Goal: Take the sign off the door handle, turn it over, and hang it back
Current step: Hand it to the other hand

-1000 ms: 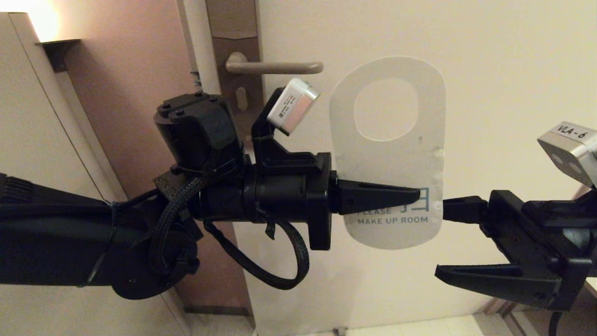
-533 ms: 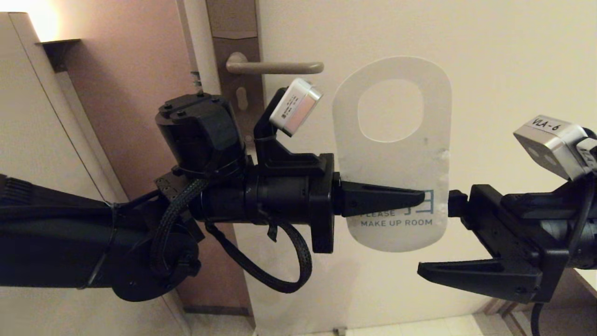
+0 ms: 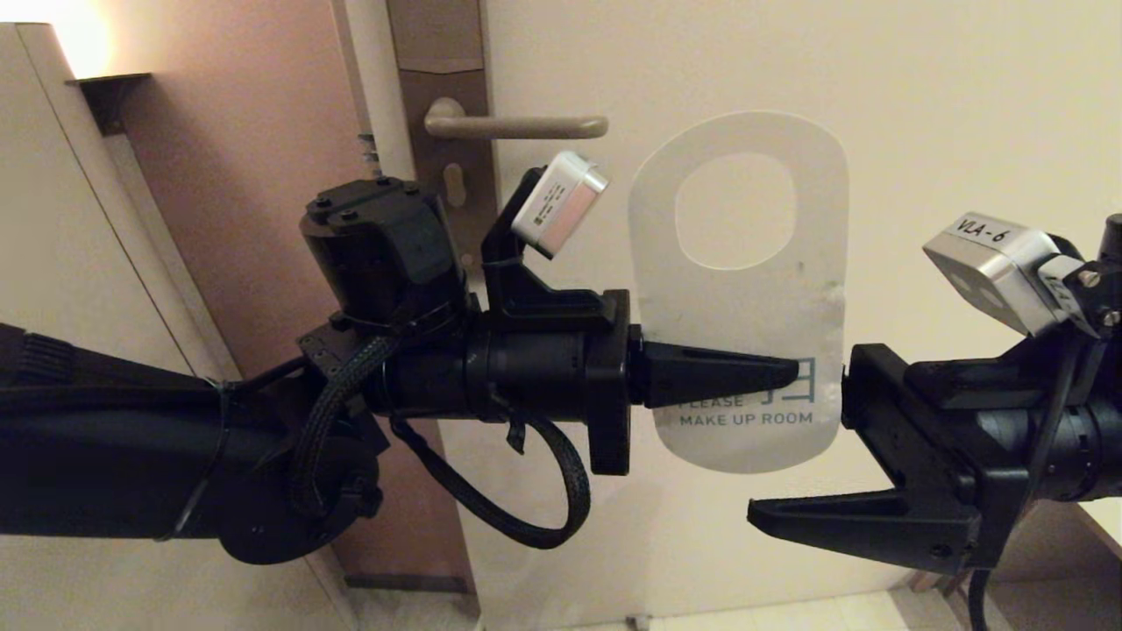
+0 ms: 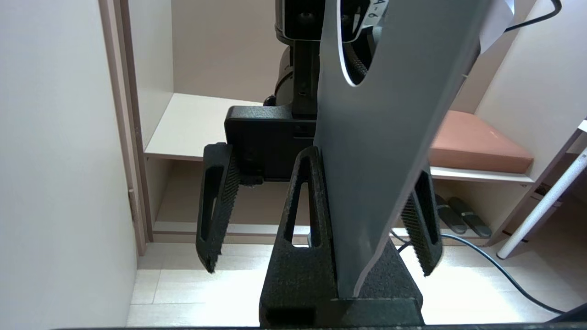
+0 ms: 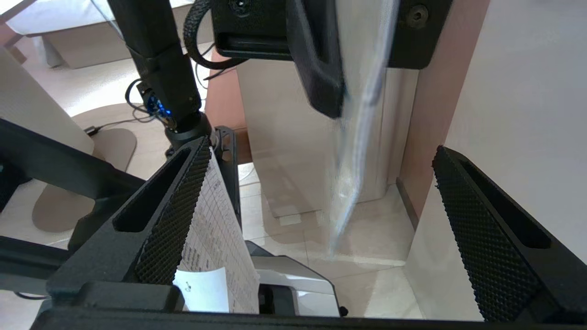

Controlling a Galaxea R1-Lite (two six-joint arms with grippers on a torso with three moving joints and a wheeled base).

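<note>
The sign (image 3: pixel 741 298) hangs in the air to the right of the door handle (image 3: pixel 517 128), white face toward me, reading "PLEASE MAKE UP ROOM". My left gripper (image 3: pixel 789 372) is shut on its lower part from the left, holding it upright. In the left wrist view the sign (image 4: pixel 380 137) shows its blue-grey face, pinched at my left gripper (image 4: pixel 325 156). My right gripper (image 3: pixel 798 447) is open at the sign's lower right edge. Its fingers (image 4: pixel 215 206) stand on either side of the card without touching. In the right wrist view the sign (image 5: pixel 362 137) is edge-on between the open right gripper (image 5: pixel 321 146).
The handle sits on a brown lock plate (image 3: pixel 438 53) with a small keyhole knob (image 3: pixel 453 186) below. The cream door (image 3: pixel 920 105) is right behind the sign. A wall lamp (image 3: pixel 83 39) glows at far left. A shelf with a pink cushion (image 4: pixel 477 142) lies beyond.
My right gripper has moved left toward the sign, and its open fingers now straddle the sign's right edge. The left gripper and sign have barely shifted.
</note>
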